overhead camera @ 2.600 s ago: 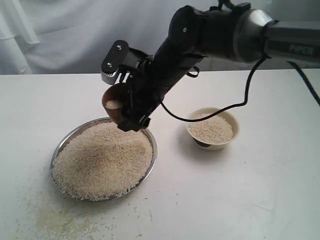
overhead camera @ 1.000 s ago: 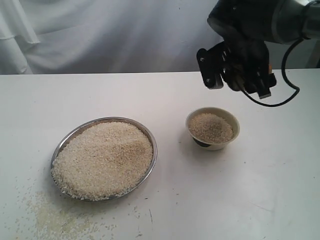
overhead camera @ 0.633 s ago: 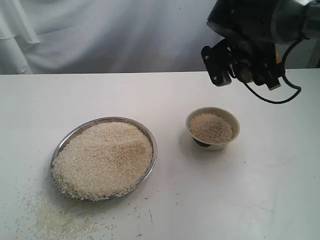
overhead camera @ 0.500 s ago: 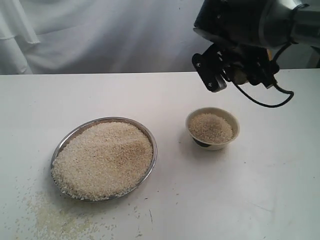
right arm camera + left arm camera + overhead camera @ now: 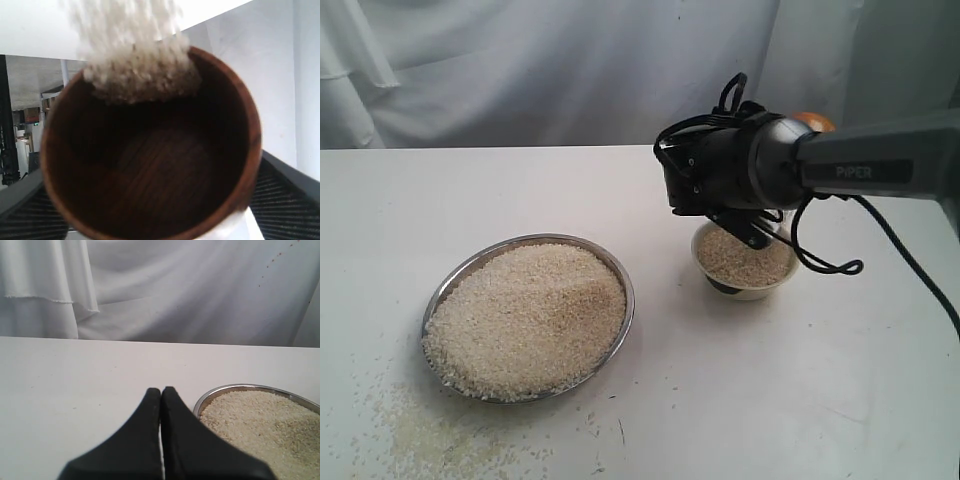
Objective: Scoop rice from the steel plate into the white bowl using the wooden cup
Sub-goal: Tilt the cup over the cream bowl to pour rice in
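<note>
Pouring from the wooden cup [image 5: 150,145], clamped across its barrel in the wide-spread right claw [image 5: 155,200] above the white bowl [image 5: 752,292] at three o'clock of the steel plate [image 5: 535,238], mouth tipped downward, long axis well off upright, rice [image 5: 140,75] streaming out; next, probably righting and swinging toward nine o'clock to scoop; left claw [image 5: 161,395] pinched shut, empty.

light: bright, soft, even | shadows: faint, under plate [image 5: 460,266] and bowl [image 5: 762,291] toward 6 o'clock | glare: surface [image 5: 820,400] washed pale | blur: falling rice [image 5: 131,60] smeared at 12 o'clock; left jaws dark, out of focus | cup [image 5: 150,170] inside murky | curtain [image 5: 175,290] folds gently shaded
</note>
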Available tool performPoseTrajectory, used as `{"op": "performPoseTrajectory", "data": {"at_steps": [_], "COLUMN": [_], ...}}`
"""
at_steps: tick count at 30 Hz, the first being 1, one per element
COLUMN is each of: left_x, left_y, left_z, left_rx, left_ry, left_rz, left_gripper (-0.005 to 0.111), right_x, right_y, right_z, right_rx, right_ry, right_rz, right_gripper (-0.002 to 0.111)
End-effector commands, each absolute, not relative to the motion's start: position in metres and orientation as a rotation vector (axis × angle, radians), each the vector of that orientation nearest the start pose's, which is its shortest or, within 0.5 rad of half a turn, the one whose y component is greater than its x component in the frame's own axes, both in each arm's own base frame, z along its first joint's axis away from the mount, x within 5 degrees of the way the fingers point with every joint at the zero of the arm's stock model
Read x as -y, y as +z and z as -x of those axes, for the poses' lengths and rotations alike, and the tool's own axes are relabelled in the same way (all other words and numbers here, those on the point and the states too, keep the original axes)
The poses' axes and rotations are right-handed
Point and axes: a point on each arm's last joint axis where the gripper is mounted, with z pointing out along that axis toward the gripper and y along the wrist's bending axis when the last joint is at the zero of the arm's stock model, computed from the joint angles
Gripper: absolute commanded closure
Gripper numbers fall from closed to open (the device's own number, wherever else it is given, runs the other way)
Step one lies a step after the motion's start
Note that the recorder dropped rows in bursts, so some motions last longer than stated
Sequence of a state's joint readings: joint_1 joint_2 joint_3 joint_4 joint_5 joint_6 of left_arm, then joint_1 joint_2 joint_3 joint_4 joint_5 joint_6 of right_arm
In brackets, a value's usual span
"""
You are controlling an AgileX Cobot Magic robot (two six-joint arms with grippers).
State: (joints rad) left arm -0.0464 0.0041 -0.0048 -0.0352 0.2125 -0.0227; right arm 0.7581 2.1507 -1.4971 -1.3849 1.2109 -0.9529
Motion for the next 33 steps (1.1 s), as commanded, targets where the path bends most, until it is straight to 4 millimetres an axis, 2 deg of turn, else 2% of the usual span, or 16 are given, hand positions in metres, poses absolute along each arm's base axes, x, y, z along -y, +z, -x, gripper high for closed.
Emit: {"op": "performPoseTrajectory", "data": {"at_steps": [1,10,21,26,33], "left_x": [0.003,0.003,0.003,0.003,0.003], "left_y": [0.194,0.194,0.194,0.194,0.194], "left_z": [-0.056,-0.056,-0.056,-0.056,-0.056], "left_rx": [-1.691,-1.691,-1.691,-1.691,-1.691], "left_ry": [-0.086,-0.086,-0.086,-0.086,-0.086], "left_rz": [0.000,0.000,0.000,0.000,0.000], "left_gripper": [0.107,0.107,0.107,0.107,0.107], "right_x": [-0.238,-0.259,-0.262,-0.276,-0.265], "right_y": [0.196,0.199,0.202,0.210,0.202], "right_z": [-0.367,-0.355,-0.354,-0.350,-0.352], "right_rx": [-0.945,-0.807,-0.741,-0.589,-0.759], "right_ry": [-1.982,-2.015,-2.061,-2.164,-2.050], "right_rz": [2.602,2.588,2.573,2.488,2.550], "right_gripper": [0.108,0.108,0.108,0.108,0.108]}}
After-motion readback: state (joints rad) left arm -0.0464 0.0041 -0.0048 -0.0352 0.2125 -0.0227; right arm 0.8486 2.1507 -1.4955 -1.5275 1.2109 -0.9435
